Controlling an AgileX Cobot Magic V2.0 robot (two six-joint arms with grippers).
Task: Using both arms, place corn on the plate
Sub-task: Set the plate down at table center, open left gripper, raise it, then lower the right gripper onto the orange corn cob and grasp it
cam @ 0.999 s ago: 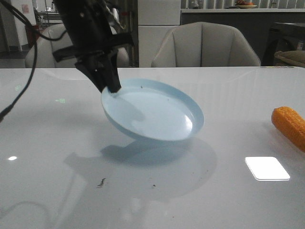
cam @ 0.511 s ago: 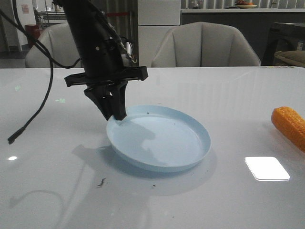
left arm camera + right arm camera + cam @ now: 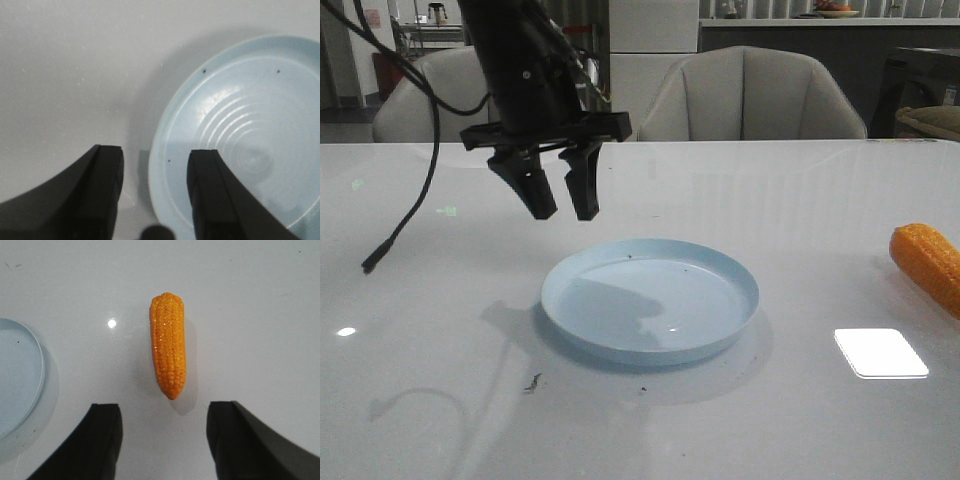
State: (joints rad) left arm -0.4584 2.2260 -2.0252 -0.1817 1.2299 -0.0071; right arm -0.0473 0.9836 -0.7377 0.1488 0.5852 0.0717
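A pale blue plate [image 3: 650, 300] lies flat on a white counter [image 3: 800, 220], with an orange corn [image 3: 927, 264] well off to its right.

The left gripper [image 3: 560, 210] hangs released above the plate's back-left rim, fingers apart and holding nothing. The right gripper [image 3: 162, 440] is also spread wide and empty, poised over the corn, whose tapered tip points toward its fingers.
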